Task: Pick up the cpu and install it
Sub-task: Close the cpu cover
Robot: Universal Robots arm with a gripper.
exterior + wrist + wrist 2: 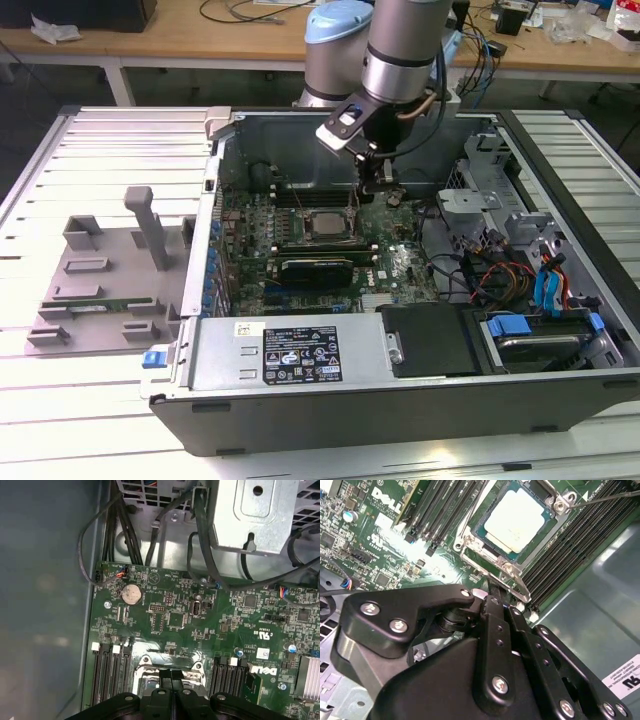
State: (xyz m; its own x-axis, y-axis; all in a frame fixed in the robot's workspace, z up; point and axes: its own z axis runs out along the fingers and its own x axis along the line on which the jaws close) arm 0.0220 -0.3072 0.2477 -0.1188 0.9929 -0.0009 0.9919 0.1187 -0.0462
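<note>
Hand (381, 188) hangs inside the open computer case (400, 415), fingers pressed together with nothing between them. Grey fixture (100, 270) sits on the tabletop (100, 400), well off toward the exterior view's left of the hand. Cpu (324, 226) lies seated in the socket, near the hand's tip, same side.

The cpu (520, 521) is showing dull silver with a thin green rim, the motherboard (200, 625) is gleaming dark green, and the gripper (171, 674) is looking matte black.

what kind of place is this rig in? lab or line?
Likely a lab or workshop, not a production line: an open PC case sits on a slatted metal table, with wooden benches strewn with cables behind it.
</note>
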